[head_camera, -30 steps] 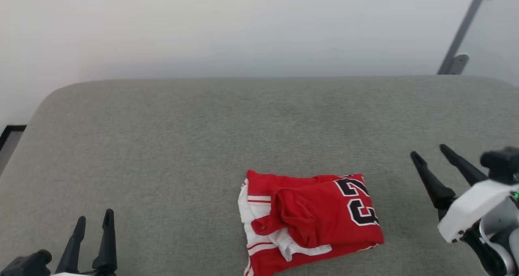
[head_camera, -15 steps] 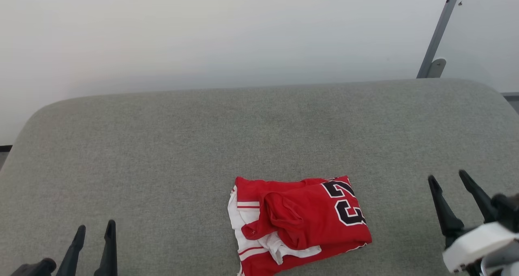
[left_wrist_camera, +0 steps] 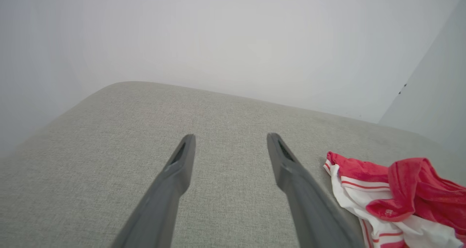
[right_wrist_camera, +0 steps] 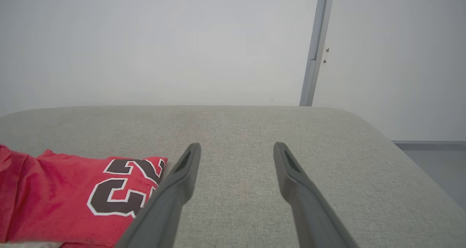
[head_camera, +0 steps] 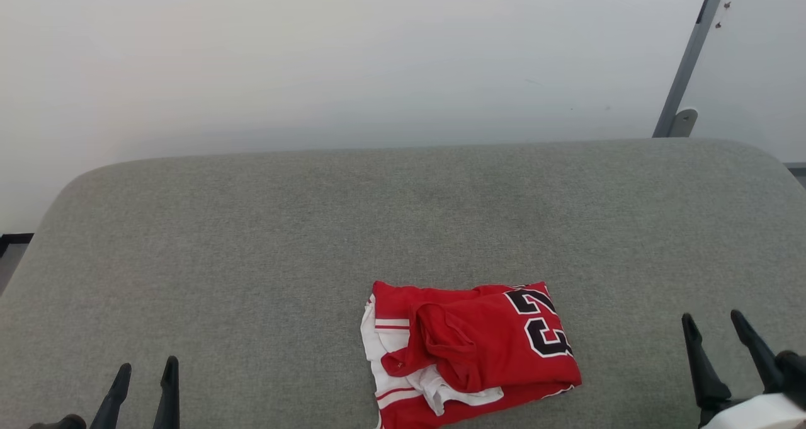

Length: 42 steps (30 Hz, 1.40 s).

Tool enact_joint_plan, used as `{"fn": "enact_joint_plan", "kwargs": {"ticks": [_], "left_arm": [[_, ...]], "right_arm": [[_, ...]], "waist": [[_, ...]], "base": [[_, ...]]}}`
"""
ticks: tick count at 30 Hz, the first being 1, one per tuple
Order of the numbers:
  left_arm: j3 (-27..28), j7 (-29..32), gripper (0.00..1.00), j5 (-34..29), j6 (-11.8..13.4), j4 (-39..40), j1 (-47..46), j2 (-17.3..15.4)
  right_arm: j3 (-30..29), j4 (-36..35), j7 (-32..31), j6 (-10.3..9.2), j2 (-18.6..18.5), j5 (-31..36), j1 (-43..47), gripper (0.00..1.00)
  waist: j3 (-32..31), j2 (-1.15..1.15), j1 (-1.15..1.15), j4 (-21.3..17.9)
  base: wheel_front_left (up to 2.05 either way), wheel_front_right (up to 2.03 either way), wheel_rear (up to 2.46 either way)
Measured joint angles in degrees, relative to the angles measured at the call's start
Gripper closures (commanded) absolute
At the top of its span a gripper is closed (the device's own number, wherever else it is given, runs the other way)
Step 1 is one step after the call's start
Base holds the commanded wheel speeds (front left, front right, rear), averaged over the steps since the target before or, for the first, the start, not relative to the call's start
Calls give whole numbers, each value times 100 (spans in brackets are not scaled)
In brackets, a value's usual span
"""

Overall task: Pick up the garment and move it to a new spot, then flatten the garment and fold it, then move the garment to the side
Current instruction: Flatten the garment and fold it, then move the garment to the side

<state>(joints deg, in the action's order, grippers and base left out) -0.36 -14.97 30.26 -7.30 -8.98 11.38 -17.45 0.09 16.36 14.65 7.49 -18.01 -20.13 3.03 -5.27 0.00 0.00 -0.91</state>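
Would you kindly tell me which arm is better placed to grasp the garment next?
Probably the right: the right end effector stands open nearer the garment than the left end effector.

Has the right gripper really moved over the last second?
Yes. Against the garment, the right gripper has pulled back toward the robot and farther right, away from it.

A: How's the gripper (left_wrist_camera: 231,138)?
B: Fingers spread wide over the grey cushion (left_wrist_camera: 91,160), with a white wall (left_wrist_camera: 218,40) beyond it.
A: The garment (left_wrist_camera: 397,189)?
B: Right of the gripper, just beside one finger. It's bunched red over a white, red-striped sleeve, lying on the cushion.
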Motion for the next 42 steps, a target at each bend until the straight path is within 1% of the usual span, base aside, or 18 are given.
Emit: {"fn": "enact_joint_plan", "kwargs": {"ticks": [10,16,20,23,29,33,37,42], "left_arm": [[-20,0,0,4,0,34,8,30],[-64,0,0,4,-1,26,5,31],[-86,0,0,11,0,19,-6,32],[-109,0,0,11,0,16,-23,36],[-121,0,0,18,0,4,-41,52],[-154,0,0,36,-1,-3,-44,70],[-209,0,0,46,-1,-38,-63,74],[-302,0,0,60,-1,-92,-84,88]], "right_arm": [[-201,-332,27,0,319,314,252,0],[-211,-390,30,0,401,376,356,0],[-172,-394,30,1,411,376,361,0],[-2,-364,31,0,397,369,369,0],[347,-158,-8,0,231,113,251,0],[725,-83,-388,0,62,-168,32,0],[1166,-67,-1065,1,-246,-561,-259,0],[1513,-19,-2094,1,-604,-1063,-637,0]], "waist": [[14,0,0,46],[17,0,0,80],[24,0,0,106],[32,0,0,133],[44,0,0,252],[54,0,0,371],[79,0,0,512],[110,0,0,723]], "base": [[0,0,0],[0,0,0],[0,0,0],[0,0,0],[0,0,0],[0,0,0],[0,0,0],[0,0,0]]}}
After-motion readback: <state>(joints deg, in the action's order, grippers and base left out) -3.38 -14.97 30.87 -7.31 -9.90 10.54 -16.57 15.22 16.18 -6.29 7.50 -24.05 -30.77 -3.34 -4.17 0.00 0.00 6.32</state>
